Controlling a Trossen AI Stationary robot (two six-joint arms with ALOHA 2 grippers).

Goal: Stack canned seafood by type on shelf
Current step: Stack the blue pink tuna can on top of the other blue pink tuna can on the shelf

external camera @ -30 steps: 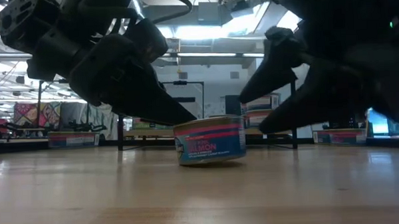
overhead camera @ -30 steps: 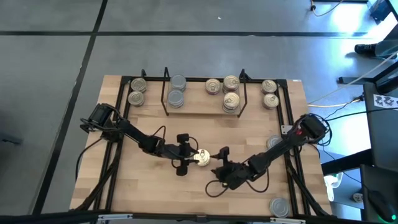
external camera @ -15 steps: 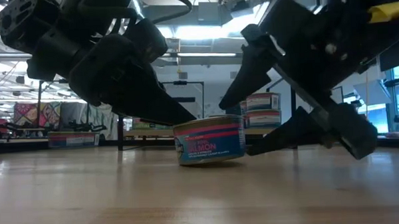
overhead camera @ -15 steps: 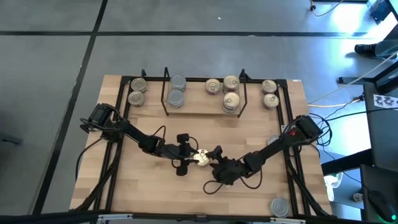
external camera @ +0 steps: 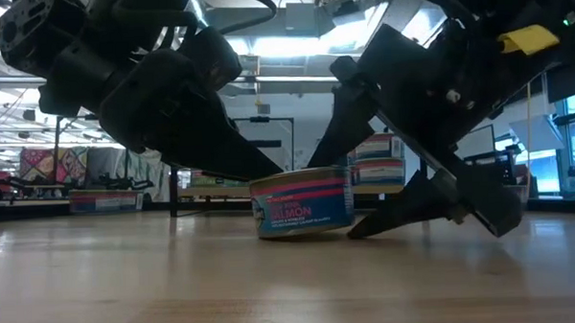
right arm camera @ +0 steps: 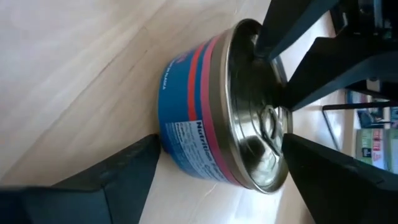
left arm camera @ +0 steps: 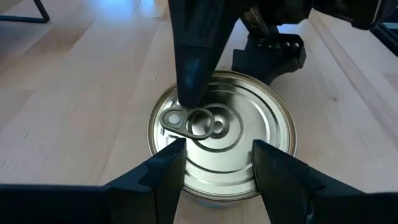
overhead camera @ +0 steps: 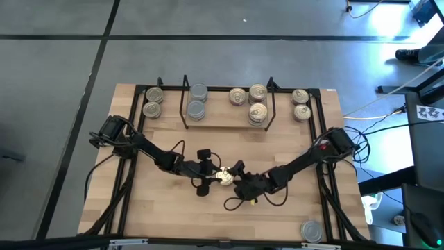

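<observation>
Two tools, left tool, right tool, flanking one tin

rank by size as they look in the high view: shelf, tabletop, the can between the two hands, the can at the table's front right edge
1. tabletop
2. shelf
3. front right can
4. can between the hands, partly covered by the hands, so the two cans may really match
</observation>
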